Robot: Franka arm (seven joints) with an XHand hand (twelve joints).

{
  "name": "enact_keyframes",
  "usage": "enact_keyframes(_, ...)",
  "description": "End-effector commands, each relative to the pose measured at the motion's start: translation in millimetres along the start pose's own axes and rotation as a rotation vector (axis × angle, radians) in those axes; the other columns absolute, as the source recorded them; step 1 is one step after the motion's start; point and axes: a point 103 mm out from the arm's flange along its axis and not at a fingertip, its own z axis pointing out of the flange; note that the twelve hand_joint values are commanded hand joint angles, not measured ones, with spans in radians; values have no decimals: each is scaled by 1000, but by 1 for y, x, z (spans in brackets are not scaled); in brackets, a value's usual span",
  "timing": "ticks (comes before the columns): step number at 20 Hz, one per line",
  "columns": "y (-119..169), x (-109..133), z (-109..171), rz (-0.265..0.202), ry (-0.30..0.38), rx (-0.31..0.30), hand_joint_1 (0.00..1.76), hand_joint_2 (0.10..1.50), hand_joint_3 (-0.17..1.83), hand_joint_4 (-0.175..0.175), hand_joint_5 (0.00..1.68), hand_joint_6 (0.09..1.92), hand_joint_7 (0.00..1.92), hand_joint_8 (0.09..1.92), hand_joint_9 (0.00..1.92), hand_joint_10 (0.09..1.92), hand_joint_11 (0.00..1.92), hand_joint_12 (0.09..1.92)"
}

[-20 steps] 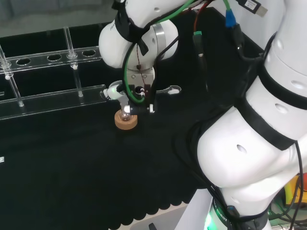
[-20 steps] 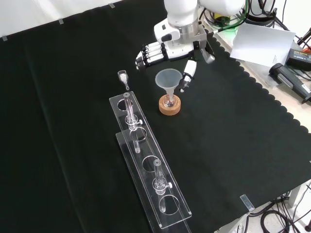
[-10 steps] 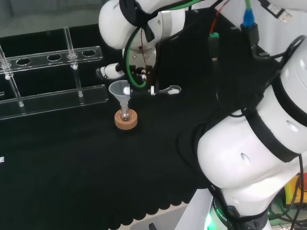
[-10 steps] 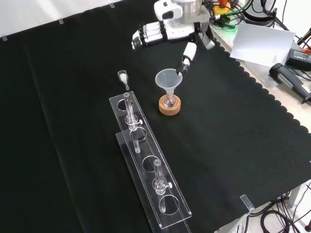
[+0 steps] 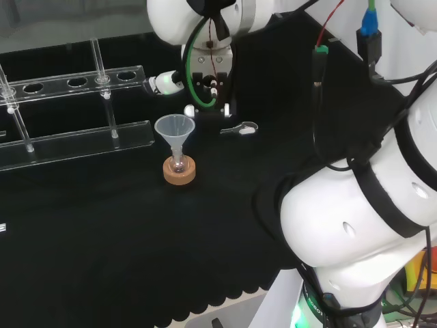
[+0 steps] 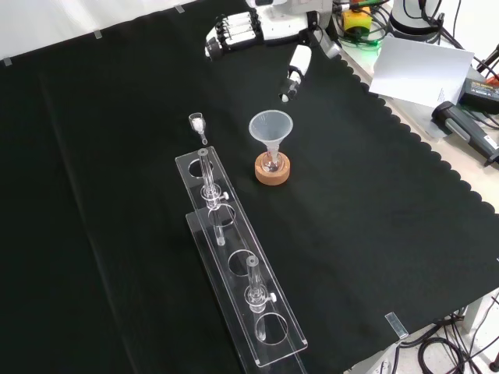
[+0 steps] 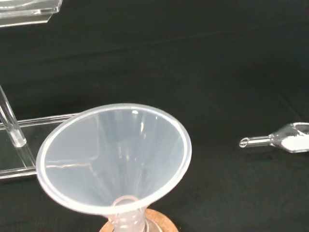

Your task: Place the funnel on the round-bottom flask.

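So the hand [image 6: 257, 29] has let go and pulled off the funnel [image 6: 270, 128]. A second ago in the front view its fingers and thumb sat right around the funnel's rim; half a second ago only the thumb tip was still at the rim's 1 o'clock edge. Now the hand has risen toward 12 o'clock, up at the view's top edge, fingers straight, thumb [image 6: 295, 68] hanging well clear of the rim. In the head view the hand [image 5: 164, 83] used to cover the funnel [image 5: 175, 132], and now it's off at about 12 o'clock from it, with the whole cone in the open.
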Motion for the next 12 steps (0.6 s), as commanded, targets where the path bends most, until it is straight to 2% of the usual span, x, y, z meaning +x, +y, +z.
enact_keyframes(1, 15, 2, 2, -48, -32, 22, 330, 625, 5, 17, 0, 87, 25, 441, 0, 609, 0, 573)
enact_keyframes(7, 11, 3, 3, -36, -40, 17, 340, 636, 9, 18, 0, 87, 36, 459, 0, 620, 0, 578)
enact_keyframes(12, 5, -6, 7, -6, -38, 28, 346, 641, 11, 17, 0, 87, 38, 467, 0, 628, 0, 580)
